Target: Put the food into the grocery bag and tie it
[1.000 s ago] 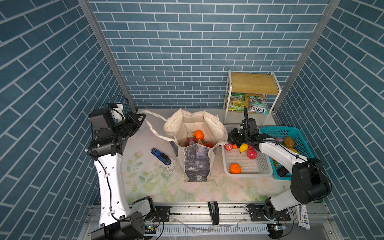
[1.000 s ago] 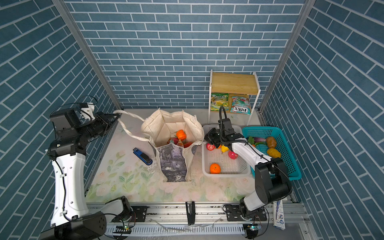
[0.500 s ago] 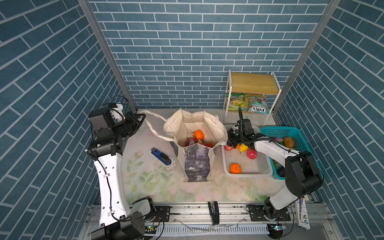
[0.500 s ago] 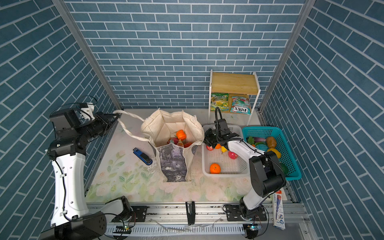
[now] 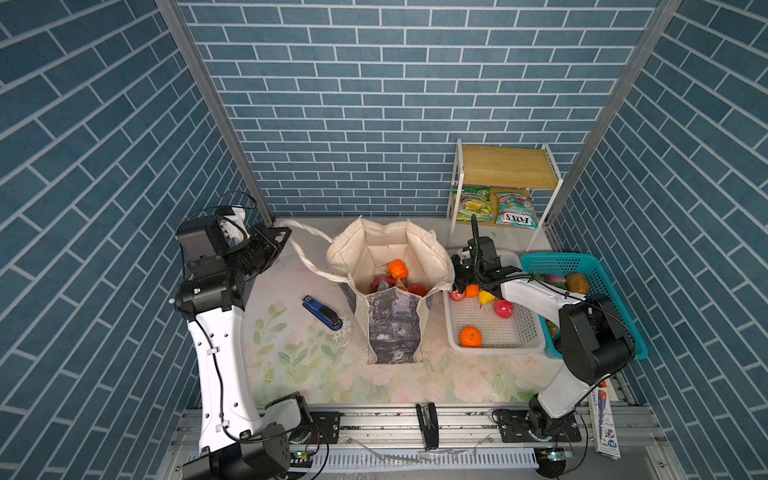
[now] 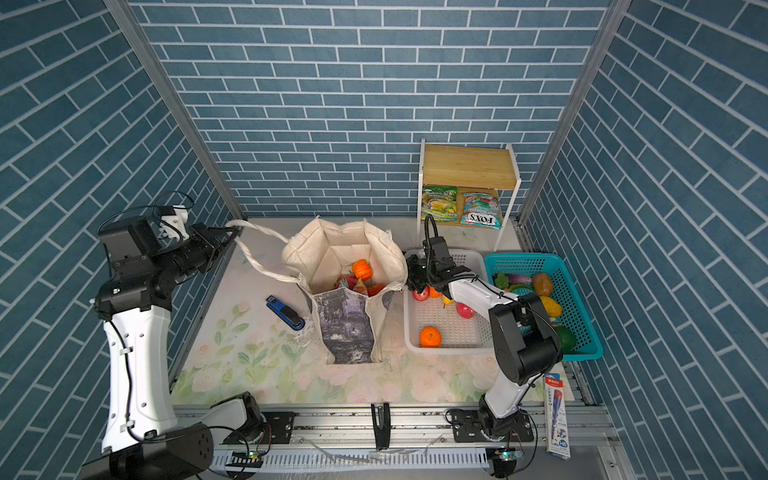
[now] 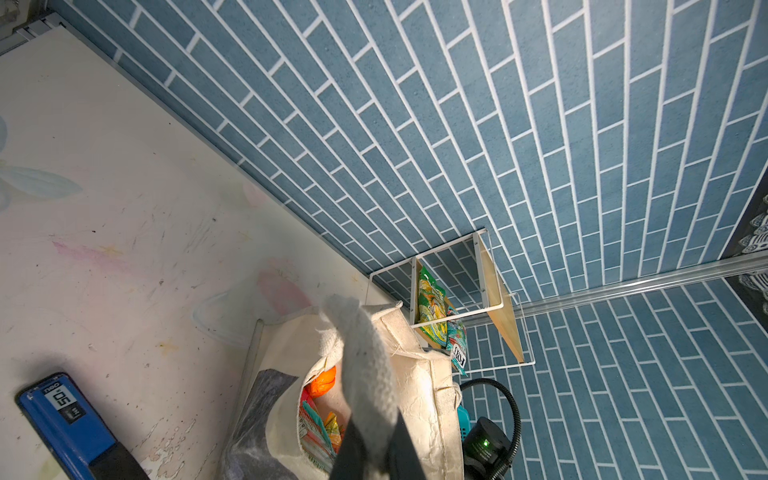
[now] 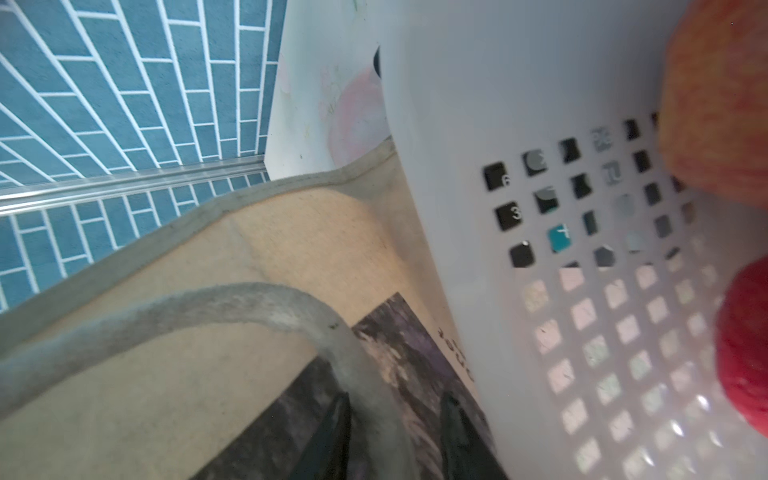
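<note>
Cream grocery bag point(image 5: 390, 328) stood open mid-table, its food point(image 5: 397, 269) half hidden. Left gripper point(image 5: 284, 233) pinched one handle point(image 5: 305, 257); right gripper point(image 8: 397, 397) had its jaws spread around the other handle point(image 8: 249, 299). Floral table point(image 5: 291, 353), blue-brick walls point(image 5: 374, 104).

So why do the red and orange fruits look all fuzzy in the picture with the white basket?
In the right wrist view the red fruit and the orange-red fruit sit too near the lens, so they blur; in the left wrist view the bag handle is soft while the blue stapler is sharp; both top views are crisp.
</note>
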You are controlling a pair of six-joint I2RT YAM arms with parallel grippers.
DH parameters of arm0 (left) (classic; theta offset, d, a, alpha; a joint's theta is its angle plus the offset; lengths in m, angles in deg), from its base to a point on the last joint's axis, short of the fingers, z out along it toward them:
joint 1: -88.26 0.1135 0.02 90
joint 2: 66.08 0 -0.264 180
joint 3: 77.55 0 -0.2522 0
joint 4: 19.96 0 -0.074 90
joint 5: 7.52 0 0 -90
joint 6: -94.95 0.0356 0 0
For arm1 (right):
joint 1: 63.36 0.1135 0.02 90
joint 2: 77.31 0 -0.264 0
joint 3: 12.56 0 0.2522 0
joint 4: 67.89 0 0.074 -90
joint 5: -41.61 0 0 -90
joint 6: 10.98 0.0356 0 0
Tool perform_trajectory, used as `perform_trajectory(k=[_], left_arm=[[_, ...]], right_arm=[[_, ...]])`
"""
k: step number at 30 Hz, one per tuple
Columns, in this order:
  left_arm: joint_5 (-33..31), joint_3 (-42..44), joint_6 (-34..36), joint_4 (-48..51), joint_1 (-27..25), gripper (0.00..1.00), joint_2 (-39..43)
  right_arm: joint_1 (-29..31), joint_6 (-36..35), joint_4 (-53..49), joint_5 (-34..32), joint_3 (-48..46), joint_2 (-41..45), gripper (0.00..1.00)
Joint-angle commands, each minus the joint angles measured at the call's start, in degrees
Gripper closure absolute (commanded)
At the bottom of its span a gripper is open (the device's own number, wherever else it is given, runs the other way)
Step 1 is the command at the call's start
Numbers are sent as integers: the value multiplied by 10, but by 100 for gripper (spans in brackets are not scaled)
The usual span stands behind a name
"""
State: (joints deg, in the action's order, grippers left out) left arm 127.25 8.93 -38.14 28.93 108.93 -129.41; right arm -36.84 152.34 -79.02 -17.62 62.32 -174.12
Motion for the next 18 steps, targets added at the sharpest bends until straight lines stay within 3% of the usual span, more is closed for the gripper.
perform_trajectory(k=[1, 7, 13, 18], left_arm=[[2, -10, -2, -39, 7, 97, 9], [3, -7, -4, -41, 9, 97, 10], [4, -7, -4, -42, 10, 97, 10], [4, -8, -4, -40, 11, 97, 12]], right_arm=[[3, 51, 73, 14, -5, -8, 67], [3, 99, 165, 29, -23, -24, 71], [1, 113, 190, 33, -37, -17, 89], [-20, 111, 188, 11, -72, 36, 100]])
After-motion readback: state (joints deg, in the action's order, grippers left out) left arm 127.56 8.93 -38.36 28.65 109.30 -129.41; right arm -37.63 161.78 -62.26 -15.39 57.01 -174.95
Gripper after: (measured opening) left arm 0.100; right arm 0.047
